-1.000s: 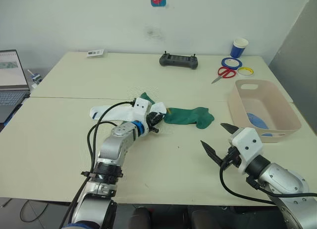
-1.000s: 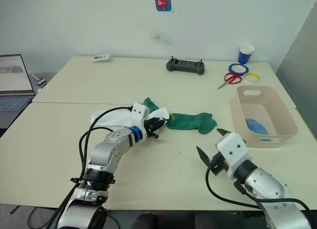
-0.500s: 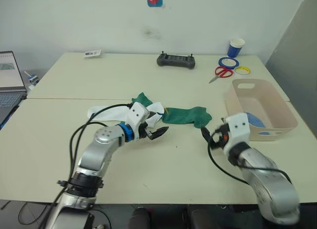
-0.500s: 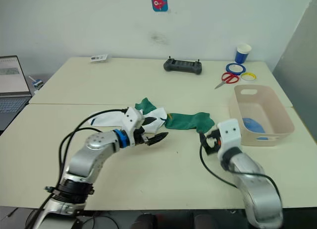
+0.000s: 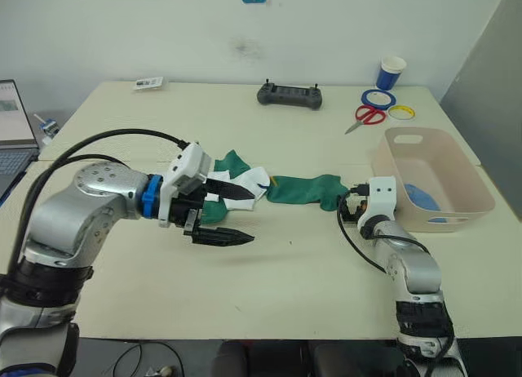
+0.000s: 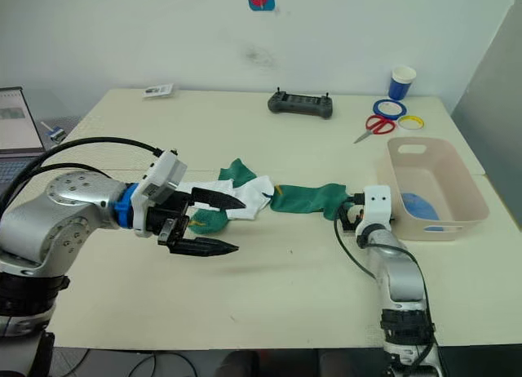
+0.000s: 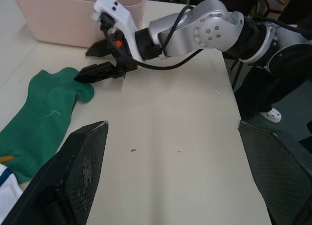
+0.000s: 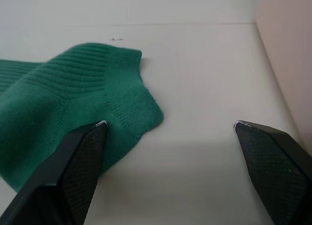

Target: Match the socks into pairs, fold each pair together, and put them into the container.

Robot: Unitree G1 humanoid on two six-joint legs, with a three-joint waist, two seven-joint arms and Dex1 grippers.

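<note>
So the thing in play is the dark green ribbed knit sock (image 5: 307,189), lying flat on the cream table (image 5: 122,124) just beside the pale beige-pink rectangular plastic tub (image 5: 465,199), on its open-table side. It looks like pure floppy fabric: almost no weight, no stiffness, nothing breakable, and it'll probably sag and fold the moment it's lifted. Best bet seems to be pinching the thicker heel or cuff edge nearest the tub, since a flat middle grab would likely just skid on the table.

The right gripper (image 8: 168,132) sits spread wide, nothing held, one finger tip at the sock's rounded end and the other toward the tub wall.

The left gripper (image 5: 232,213) is also released and empty, hovering farther from the tub, over a jumble of a white sock (image 5: 249,184) and another green sock (image 5: 231,161).

Something light blue (image 5: 422,196) already lies inside the tub.
</note>
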